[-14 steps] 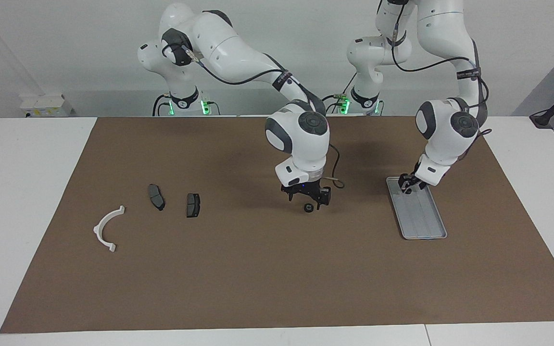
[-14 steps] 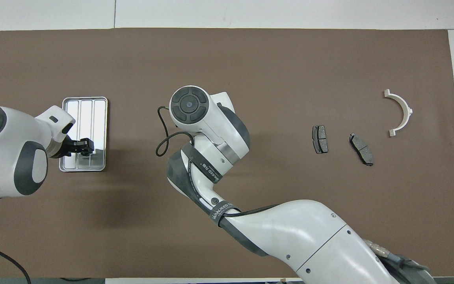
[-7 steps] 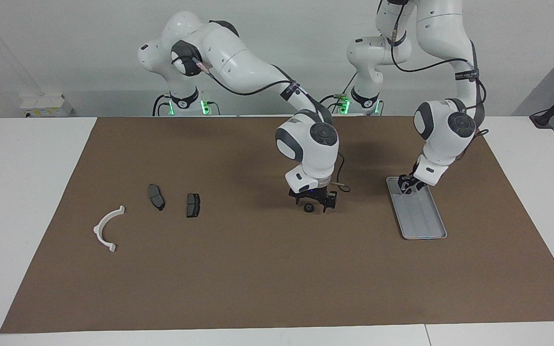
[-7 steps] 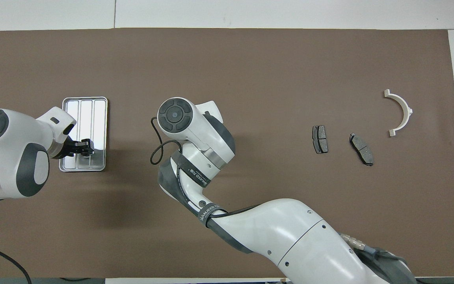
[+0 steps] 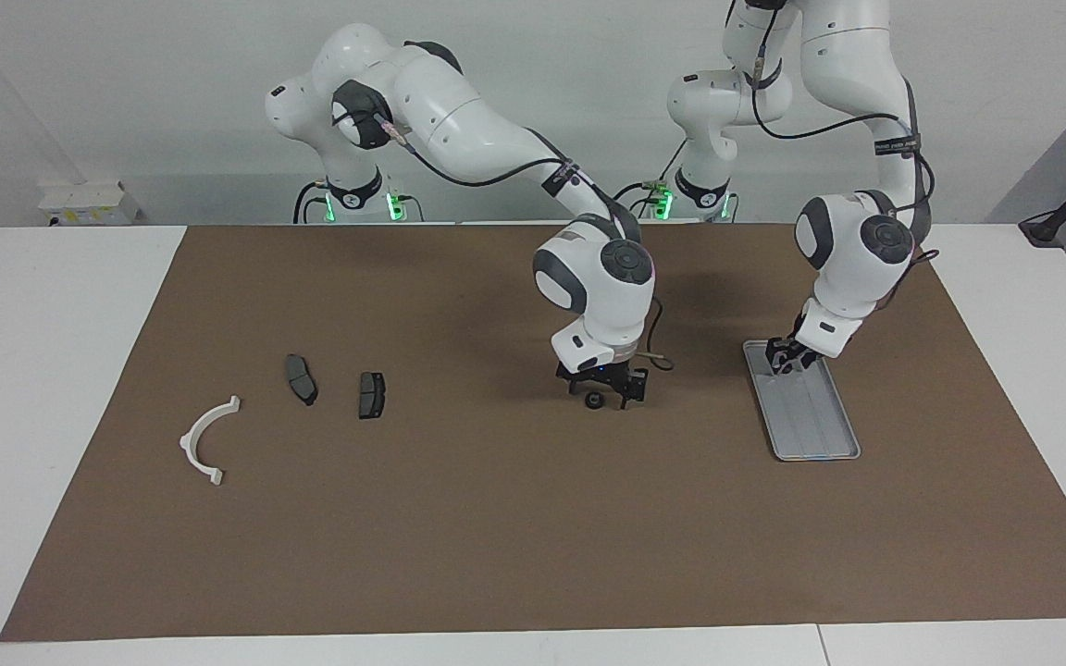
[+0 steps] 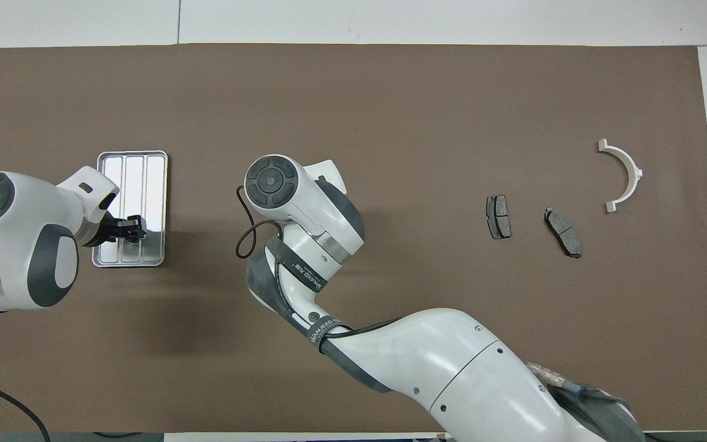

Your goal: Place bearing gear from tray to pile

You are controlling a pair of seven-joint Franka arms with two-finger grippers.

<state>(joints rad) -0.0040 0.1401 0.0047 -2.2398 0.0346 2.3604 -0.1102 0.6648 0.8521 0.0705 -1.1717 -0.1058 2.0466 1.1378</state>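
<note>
Gear (image 5: 594,400) sits on mat between right tool's (image 5: 606,396) open fingers.

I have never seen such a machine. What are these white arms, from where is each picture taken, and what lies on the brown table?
These are two robot arms, each ending in two fingers. One picture looks at the robots from across the table. The other looks down from above them. The right gripper is low over the middle of the brown mat. Its open fingers stand on either side of a small black bearing gear that lies there, seemingly not gripped yet. The left gripper hangs over the end of the silver tray nearer the robots. Toward the right arm's end lie two dark brake pads and a white half-ring bracket.
</note>
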